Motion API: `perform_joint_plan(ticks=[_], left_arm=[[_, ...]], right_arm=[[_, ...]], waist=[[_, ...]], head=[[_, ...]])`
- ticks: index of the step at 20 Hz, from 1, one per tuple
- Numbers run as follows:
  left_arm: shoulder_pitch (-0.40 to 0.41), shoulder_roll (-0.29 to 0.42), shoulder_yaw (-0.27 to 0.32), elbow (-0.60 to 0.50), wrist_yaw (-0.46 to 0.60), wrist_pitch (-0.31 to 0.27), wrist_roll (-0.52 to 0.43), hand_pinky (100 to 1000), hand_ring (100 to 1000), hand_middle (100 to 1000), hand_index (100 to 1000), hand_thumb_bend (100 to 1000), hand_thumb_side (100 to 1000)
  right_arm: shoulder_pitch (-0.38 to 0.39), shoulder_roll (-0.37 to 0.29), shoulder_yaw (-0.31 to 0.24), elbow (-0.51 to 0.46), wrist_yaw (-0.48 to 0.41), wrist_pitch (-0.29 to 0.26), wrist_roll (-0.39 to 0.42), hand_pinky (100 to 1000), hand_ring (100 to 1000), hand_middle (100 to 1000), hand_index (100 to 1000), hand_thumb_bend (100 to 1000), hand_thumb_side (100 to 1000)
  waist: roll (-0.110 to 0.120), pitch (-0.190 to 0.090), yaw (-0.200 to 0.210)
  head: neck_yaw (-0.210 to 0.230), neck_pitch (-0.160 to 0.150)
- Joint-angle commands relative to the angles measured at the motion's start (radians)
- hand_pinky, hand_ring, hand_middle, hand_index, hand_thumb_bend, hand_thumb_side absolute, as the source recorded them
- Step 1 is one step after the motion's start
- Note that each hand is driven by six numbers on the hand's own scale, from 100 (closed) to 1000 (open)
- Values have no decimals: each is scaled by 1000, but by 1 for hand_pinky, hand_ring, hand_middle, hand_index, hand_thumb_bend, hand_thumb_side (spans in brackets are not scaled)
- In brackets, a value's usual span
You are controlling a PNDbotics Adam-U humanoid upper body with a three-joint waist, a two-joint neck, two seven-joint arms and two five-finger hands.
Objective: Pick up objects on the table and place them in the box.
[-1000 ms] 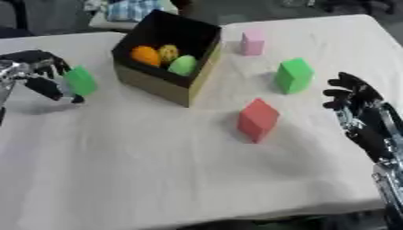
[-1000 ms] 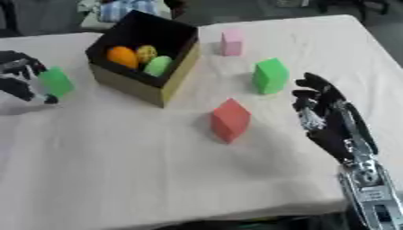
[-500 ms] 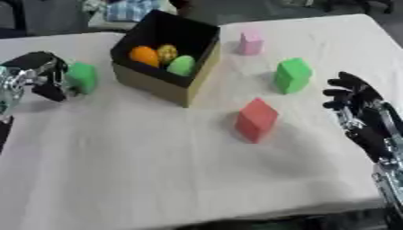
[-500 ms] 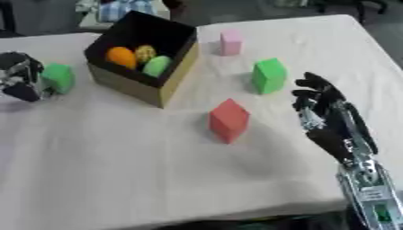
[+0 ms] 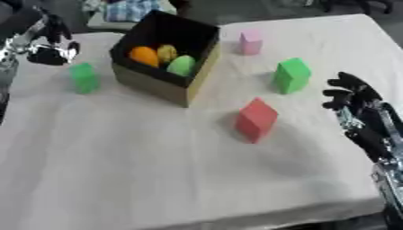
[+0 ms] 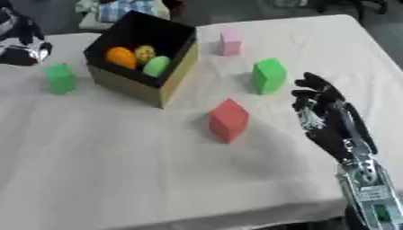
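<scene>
Fingers of the left hand (image 5: 49, 42) curl empty, upper left; re-grasp the small green block (image 5: 83, 77) squarely, then lift over the black-lined cardboard box (image 5: 161, 85).

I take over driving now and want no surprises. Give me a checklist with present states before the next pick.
1. Box open, with room inside: ok; it holds three round items.
2. Left hand free of any block: ok, the small green block is on the table.
3. Right hand empty: ok, fingers relaxed.
4. Red block unobstructed: ok.
5. Large green block and pink block resting on the table: ok.
</scene>
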Motion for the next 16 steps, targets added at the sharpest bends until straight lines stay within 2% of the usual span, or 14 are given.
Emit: perform_joint_plan(ticks=[1, 4, 5, 6, 7, 8, 9, 10, 11, 16], left_arm=[[-26, 41, 5, -38, 9, 13, -14, 698, 523, 454, 634, 268, 297], [-24, 46, -4, -16, -15, 2, -68, 728, 573, 514, 700, 336, 353], [-26, 49, -8, 0, -29, -8, -102, 753, 629, 585, 756, 395, 383], [-30, 51, -10, 18, -46, -19, -136, 760, 646, 604, 771, 414, 392], [-34, 52, -10, 38, -62, -30, -167, 786, 696, 673, 824, 504, 444], [-40, 52, -8, 58, -77, -39, -193, 786, 696, 673, 824, 504, 444], [-47, 52, -9, 80, -95, -45, -216, 807, 737, 735, 860, 649, 521], [-56, 49, -9, 105, -116, -51, -234, 808, 740, 738, 862, 659, 525], [-65, 46, -9, 129, -138, -57, -246, 823, 762, 766, 878, 728, 545], [-95, 12, -1, 238, -223, -77, -256, 838, 781, 790, 888, 742, 540]], right_arm=[[-11, -16, -4, -9, 4, 0, -2, 701, 794, 807, 919, 100, 459], [-11, -16, -4, -9, 5, 0, -2, 701, 794, 807, 919, 100, 459], [-11, -16, -4, -9, 4, 0, -1, 701, 794, 807, 919, 100, 459], [-11, -16, -4, -9, 4, 0, -1, 701, 794, 807, 919, 100, 459], [-11, -17, -4, -9, 4, 0, -1, 701, 794, 807, 919, 100, 460], [-11, -17, -4, -8, 4, 1, 0, 701, 794, 807, 919, 100, 460], [-10, -17, -3, -8, 4, 1, 0, 701, 794, 807, 919, 100, 460], [-10, -17, -3, -8, 4, 1, 0, 701, 794, 807, 919, 100, 460], [-10, -17, -3, -7, 4, 1, 1, 701, 794, 807, 919, 100, 460], [-11, -16, 0, -6, 2, 0, 3, 700, 793, 807, 919, 100, 460]], waist=[[-9, -31, -2], [-7, -31, -4], [-7, -31, -5], [-6, -32, -5], [-6, -31, -5], [-6, -31, -5], [-6, -31, -4], [-6, -31, -4], [-7, -31, -4], [-10, -28, -6]], head=[[-1, 5], [-2, 5], [-2, 5], [-2, 5], [-2, 5], [-3, 5], [-3, 5], [-2, 5], [-2, 5], [0, 5]])
